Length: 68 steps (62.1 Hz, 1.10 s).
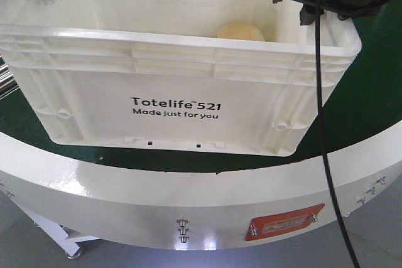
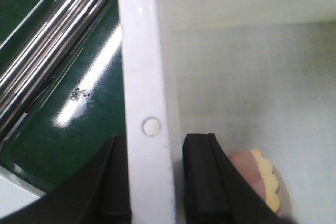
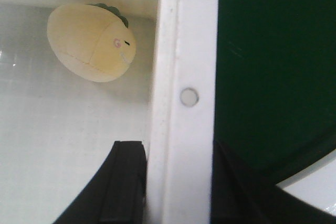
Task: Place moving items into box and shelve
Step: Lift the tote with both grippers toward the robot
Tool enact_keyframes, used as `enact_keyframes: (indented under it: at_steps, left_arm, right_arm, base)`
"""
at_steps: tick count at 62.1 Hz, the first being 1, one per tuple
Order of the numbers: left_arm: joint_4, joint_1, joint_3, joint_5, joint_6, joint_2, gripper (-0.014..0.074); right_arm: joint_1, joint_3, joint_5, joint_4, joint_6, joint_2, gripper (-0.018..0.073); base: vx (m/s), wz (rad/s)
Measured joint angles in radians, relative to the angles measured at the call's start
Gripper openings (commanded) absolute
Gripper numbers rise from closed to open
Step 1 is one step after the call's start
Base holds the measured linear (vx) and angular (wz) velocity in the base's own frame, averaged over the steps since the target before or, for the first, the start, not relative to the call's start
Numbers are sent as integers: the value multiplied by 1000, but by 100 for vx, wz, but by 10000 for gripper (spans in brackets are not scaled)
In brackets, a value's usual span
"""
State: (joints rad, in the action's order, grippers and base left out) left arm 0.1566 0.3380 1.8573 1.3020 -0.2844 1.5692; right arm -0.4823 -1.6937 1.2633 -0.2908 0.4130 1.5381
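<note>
The white box, printed "Totelife 521 Made just for you", fills mid-frame; left claw and right claw each pinch its rim; the yellow plush toy lies inside, upper left of the right wrist view

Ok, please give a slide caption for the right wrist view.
Right gripper clamps the rim of the white tote; a yellow plush toy lies inside.

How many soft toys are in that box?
2. A yellow plush toy lies by the right wall of the white tote; a pinkish toy by its left wall. Others may be hidden.
</note>
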Motion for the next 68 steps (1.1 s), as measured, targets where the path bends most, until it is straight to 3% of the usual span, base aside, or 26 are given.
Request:
enact_keyframes:
  at_steps: [16,23,39,49,68]
  left_arm:
    - [166,136,-57,21,-147,-151,88]
    - [210,200,-198,5,-228,-249,90]
    - [226,311,-540,-66,-404,-443,92]
    - [231,331,-647,-108,-453,-498,94]
    - [247,333,-654,-139,-457,-502,94]
  right_arm:
    - [-107,45,41,-107,152,-114,-9]
    - [-156,145,43,-128,208,-192,-8]
    - [-291,354,43,-187,337,-338,1]
    - [-326,396,43,-203,375,-358,1]
    - [-329,400,43,-220,381,-361,1]
  base:
    - [0,0]
    - [0,0]
    - [0,0]
    - [0,0]
    - [0,0]
